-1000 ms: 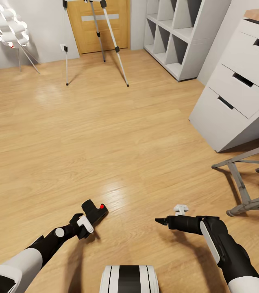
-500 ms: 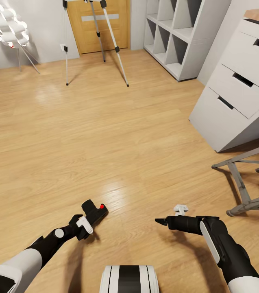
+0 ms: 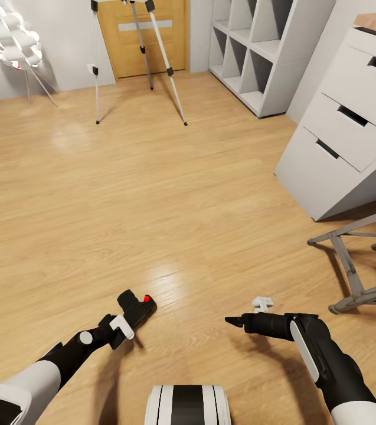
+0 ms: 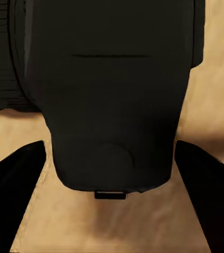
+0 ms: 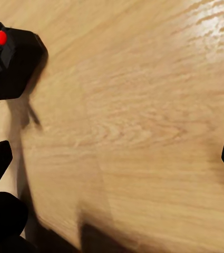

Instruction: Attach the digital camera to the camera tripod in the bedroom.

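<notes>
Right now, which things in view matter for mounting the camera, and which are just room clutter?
For the job:
camera, at the left pincer
tripod, by the door

Just there:
floor lamp
cube shelf
drawer unit
grey frame

Both arms are two-toned: white shells on the upper segments give way to matte black forearms and wrists. The left arm carries a round white cap on a joint and a small white bracket just behind the left hand [image 3: 130, 308], whose fingers [image 4: 12, 182] are plain black wedges. The right arm has a long white strip along its forearm and a small white fitting beside the right hand [image 3: 235, 321], black and tapered. The trunk top is white with black stripes.
</notes>
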Robot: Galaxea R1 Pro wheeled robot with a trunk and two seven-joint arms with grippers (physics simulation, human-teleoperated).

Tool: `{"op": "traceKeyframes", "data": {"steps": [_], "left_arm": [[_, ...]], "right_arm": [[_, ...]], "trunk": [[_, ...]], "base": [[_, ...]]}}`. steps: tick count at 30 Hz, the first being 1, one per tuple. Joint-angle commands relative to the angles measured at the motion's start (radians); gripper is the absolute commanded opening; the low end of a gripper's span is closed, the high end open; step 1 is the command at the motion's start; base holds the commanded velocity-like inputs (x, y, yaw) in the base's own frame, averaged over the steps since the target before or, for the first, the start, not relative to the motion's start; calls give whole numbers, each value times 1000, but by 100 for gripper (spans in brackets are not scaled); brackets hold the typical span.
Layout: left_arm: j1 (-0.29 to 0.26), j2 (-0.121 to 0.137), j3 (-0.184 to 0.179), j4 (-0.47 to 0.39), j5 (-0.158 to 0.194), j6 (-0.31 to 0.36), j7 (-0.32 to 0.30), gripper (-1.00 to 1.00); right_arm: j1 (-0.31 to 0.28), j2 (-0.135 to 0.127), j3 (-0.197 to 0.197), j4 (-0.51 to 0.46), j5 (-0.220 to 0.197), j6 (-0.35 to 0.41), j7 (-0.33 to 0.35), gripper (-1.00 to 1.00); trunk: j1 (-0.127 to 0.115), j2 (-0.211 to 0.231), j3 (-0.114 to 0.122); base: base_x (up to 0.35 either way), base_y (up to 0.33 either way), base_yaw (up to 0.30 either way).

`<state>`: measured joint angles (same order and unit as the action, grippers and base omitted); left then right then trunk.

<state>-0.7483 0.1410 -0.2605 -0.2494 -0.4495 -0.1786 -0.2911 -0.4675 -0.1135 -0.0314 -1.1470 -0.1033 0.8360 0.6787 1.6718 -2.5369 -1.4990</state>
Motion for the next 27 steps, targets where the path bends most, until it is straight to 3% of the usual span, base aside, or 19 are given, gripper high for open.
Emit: {"op": "traceKeyframes", "data": {"steps": [1, 6, 12, 13, 14, 16, 17, 18, 19, 23, 24, 26, 27], "left_arm": [[0, 0, 4, -1, -11, -5, -1, -100], [0, -1, 5, -14, -9, -13, 1, -100], [0, 0, 10, -290, 5, -42, -12, -100], [0, -17, 7, -487, 466, 38, -87, -100], [0, -13, 7, -489, 505, 53, -139, -100], [0, -8, 8, -492, 537, 62, -199, -100], [0, -5, 10, -496, 569, 69, -261, -100], [0, -2, 14, -505, 623, 73, -345, -100], [0, 0, 17, -512, 666, 73, -388, -100], [0, 5, 22, -523, 766, 71, -444, -100], [0, 7, 23, -527, 821, 69, -462, -100], [0, 8, 23, -532, 874, 70, -472, -100], [0, 8, 24, -538, 918, 74, -479, -100]], "right_arm": [[0, 0, -1, 0, -10, 8, -3, 100], [0, 0, -1, 0, -9, 8, -4, 100], [0, 0, -2, 0, -10, 8, -5, 100], [0, 0, -1, 0, -9, 6, -7, 100], [0, 0, -1, 0, -9, 6, -7, 100], [0, 0, -1, 0, -9, 6, -7, 100], [0, 0, -1, 0, -9, 6, -7, 100], [0, 0, -1, 0, -9, 6, -7, 100], [0, 0, -1, 0, -9, 6, -7, 100], [0, 0, 0, 0, -9, 6, -7, 100], [0, 0, 0, 0, -8, 6, -7, 100], [0, 0, 0, 0, -8, 6, -8, 100], [0, 0, 0, 0, -8, 6, -8, 100]], "trunk": [[0, 0, -1], [0, 0, -1], [0, 0, -1], [0, 0, -1], [0, 0, -1], [0, 0, -1], [0, 0, -1], [0, 0, -1], [0, 0, -1], [0, 0, -1], [0, 0, -1], [0, 0, -1], [0, 0, -1]], "base": [[0, 0, 0], [0, 0, 0], [0, 0, 0], [0, 0, 0], [0, 0, 0], [0, 0, 0], [0, 0, 0], [0, 0, 0], [0, 0, 0], [0, 0, 0], [0, 0, 0], [0, 0, 0], [0, 0, 0]]}}
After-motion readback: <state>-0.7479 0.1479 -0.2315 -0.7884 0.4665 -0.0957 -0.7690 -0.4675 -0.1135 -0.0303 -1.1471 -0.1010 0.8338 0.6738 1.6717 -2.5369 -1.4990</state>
